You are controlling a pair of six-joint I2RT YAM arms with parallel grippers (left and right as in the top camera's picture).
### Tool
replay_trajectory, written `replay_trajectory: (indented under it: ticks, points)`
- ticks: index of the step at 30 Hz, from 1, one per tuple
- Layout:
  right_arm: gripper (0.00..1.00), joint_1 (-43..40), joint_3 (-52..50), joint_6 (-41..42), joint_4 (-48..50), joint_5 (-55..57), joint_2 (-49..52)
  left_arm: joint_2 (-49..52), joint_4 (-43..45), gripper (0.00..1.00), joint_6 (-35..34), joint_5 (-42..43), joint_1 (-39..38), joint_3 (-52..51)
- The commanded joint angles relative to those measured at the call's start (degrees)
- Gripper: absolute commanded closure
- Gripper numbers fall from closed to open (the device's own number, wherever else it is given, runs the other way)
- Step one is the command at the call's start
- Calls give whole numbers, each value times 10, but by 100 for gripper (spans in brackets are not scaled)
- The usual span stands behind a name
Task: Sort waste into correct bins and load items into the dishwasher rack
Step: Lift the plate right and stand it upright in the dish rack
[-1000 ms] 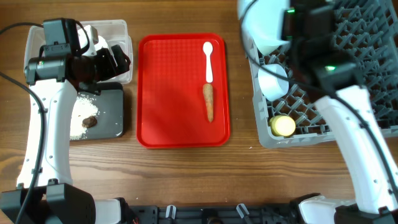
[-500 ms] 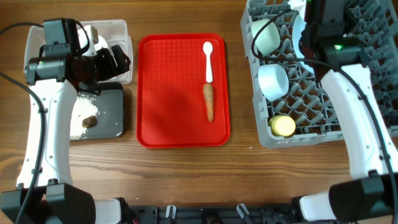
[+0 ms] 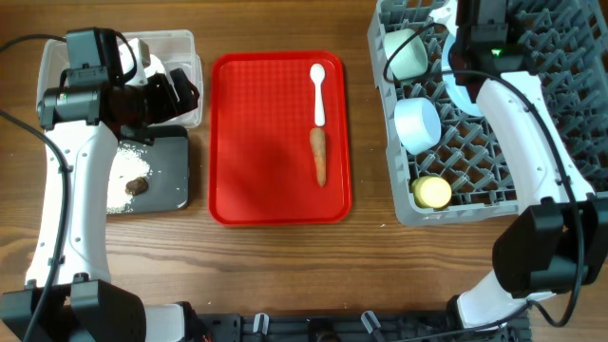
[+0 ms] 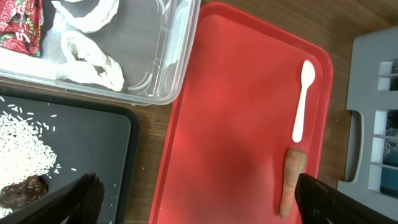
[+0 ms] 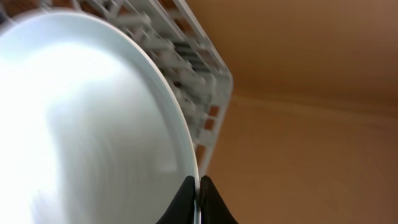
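My right gripper [image 5: 198, 200] is shut on the rim of the round light-blue plate [image 5: 93, 124], which it holds on edge over the grey dishwasher rack [image 3: 532, 123]; the plate also shows in the overhead view [image 3: 456, 87]. Two pale bowls [image 3: 407, 55] [image 3: 416, 122] and the yellow cup [image 3: 434, 193] sit in the rack. My left gripper [image 4: 199, 199] is open and empty above the clear and black tubs. The carrot [image 3: 320, 157] and white spoon [image 3: 318, 90] lie on the tray. The clear tub [image 3: 185, 47] holds crumpled paper [image 4: 87, 43] and the red wrapper [image 4: 18, 25]. The black tub [image 3: 171, 180] holds rice crumbs [image 4: 25, 143] and the brown lump [image 4: 22, 190].
The flat red tray [image 3: 237, 190] lies between the tubs and the rack. Bare wooden table runs along the front edge. The left arm's cable trails off the left side.
My right arm has lowered the plate toward the rack, and the plate now stands edge-on among the pegs. The left arm has not moved.
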Motion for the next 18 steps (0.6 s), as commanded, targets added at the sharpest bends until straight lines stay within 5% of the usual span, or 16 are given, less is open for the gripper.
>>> replay_trajectory:
  ticks: [1, 4, 5, 7, 8, 13, 18]
  points:
    - [95, 2, 2, 52, 4, -76, 11, 2, 0, 0, 1, -3, 2, 5]
    - [89, 2, 2, 73, 2, -110, 11, 2, 0, 0, 1, -3, 2, 5]
    - [75, 3, 2, 77, 1, -117, 11, 2, 0, 0, 1, -3, 2, 5]
    - [10, 7, 2, 92, 1, -124, 11, 2, 0, 0, 1, -3, 2, 5]
    - [0, 10, 2, 104, 3, -124, 10, 2, 0, 0, 1, -3, 2, 5]
    - [0, 15, 12, 207, 3, -155, -9, 2, 0, 0, 1, -3, 2, 5]
    - [0, 17, 26, 358, -23, -351, -73, 2, 0, 0, 1, -3, 2, 5]
